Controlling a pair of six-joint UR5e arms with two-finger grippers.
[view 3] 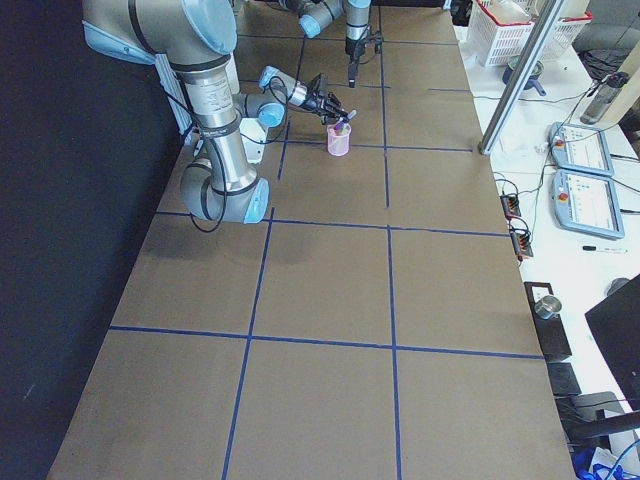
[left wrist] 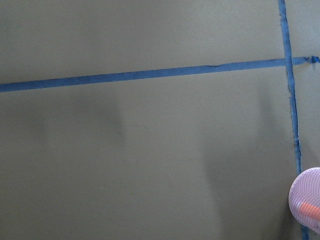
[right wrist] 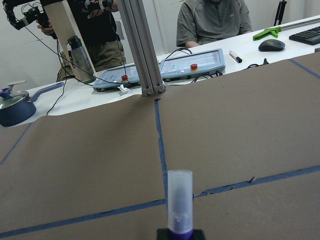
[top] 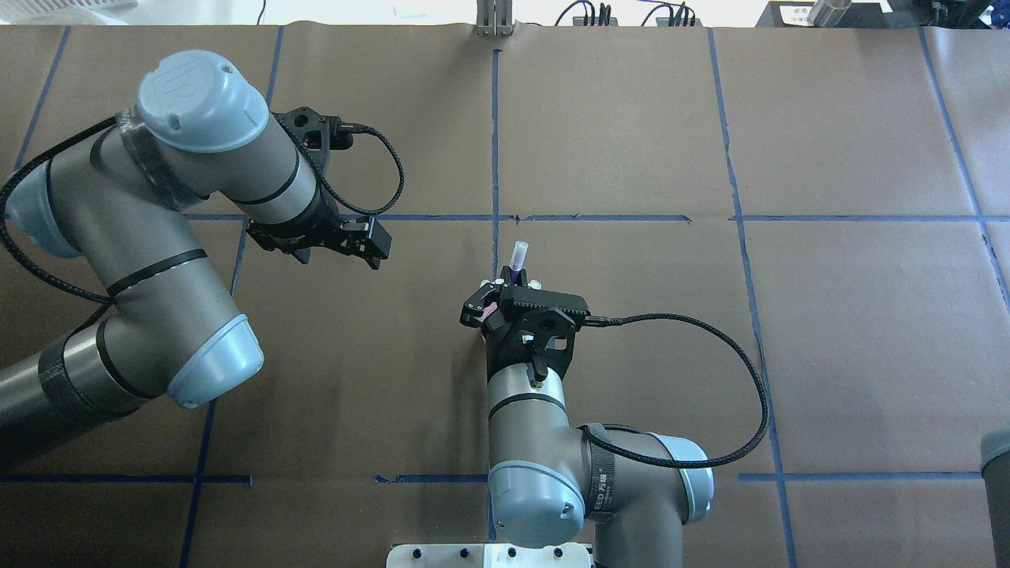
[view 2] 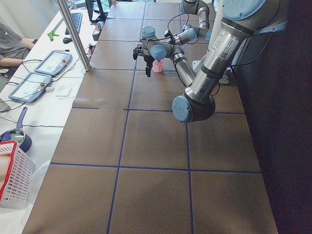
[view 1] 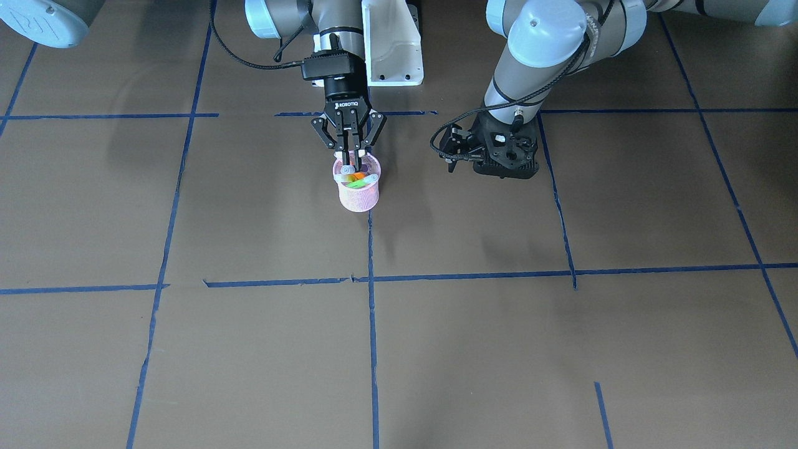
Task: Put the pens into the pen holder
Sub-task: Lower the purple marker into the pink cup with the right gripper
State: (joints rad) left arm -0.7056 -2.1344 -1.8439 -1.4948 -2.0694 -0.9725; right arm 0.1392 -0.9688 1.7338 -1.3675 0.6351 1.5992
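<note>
Right gripper (view 1: 349,156), fingers drawn narrow, clamps the purple pen (right wrist: 179,206) directly over the pink mesh pen holder (view 1: 360,194), fingertips level w/ the holder's rear rim. The pen is tilted, its pale translucent cap pointing up and away from the robot. Its lower end is hidden behind the fingers, so can't tell whether it is inside the cup. Inside the holder lie the green pen (view 1: 356,184) and orange pen (view 1: 360,177), pale cap ends resting at the rim. The holder stands upright on the brown paper-covered table (view 1: 249,218), on a line of blue tape (view 1: 371,249), near the robot's base. Left gripper (view 2: 147,69) hangs pointing down over bare table, apart from the holder on the robot's left. Its fingers are spread wide open. Its wrist cam catches only the holder's edge, w/ orange showing inside.
</note>
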